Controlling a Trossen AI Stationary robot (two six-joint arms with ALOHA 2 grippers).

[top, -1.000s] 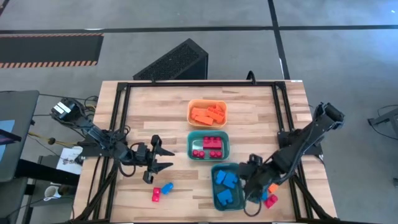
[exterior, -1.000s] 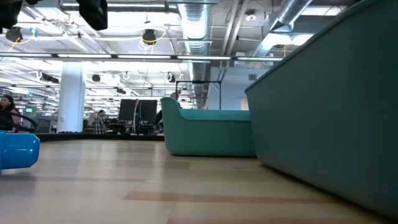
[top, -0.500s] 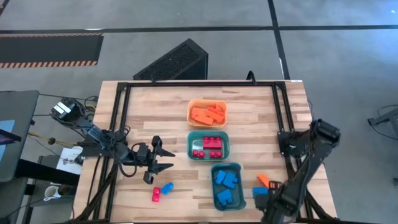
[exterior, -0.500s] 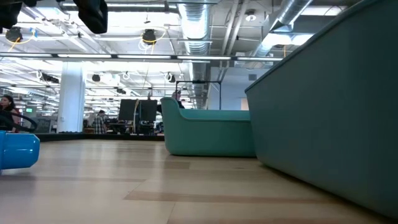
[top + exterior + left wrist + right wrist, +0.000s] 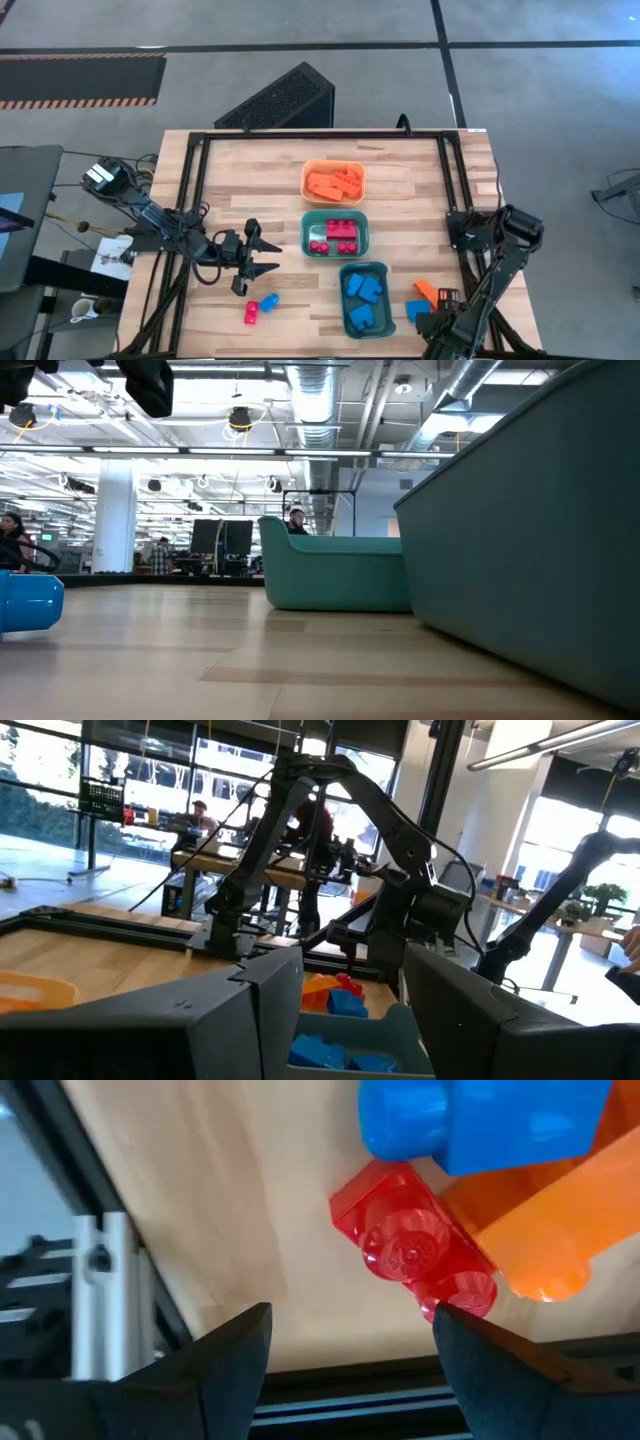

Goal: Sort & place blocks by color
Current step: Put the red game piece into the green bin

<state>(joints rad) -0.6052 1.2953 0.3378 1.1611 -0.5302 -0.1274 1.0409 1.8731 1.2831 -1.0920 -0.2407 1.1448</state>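
Tabletop (image 5: 230, 170): right gripper (image 5: 350, 1342) hung spread and empty over blocks (image 5: 420, 1255) at the near right corner; left gripper (image 5: 262, 254) waited spread, empty.

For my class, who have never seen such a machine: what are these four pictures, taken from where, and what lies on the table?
Two dark robot arms work at a wooden table. The overhead picture shows everything. The left pincer hangs open near a red block and a blue block. The right pincer, open and empty, is at the table's near right corner over three loose blocks: blue, red and orange. Down the middle stand an orange bin of orange blocks, a teal bin of red ones and another teal bin of blue ones. One picture is taken at table height; the other two come from cameras on each wrist.
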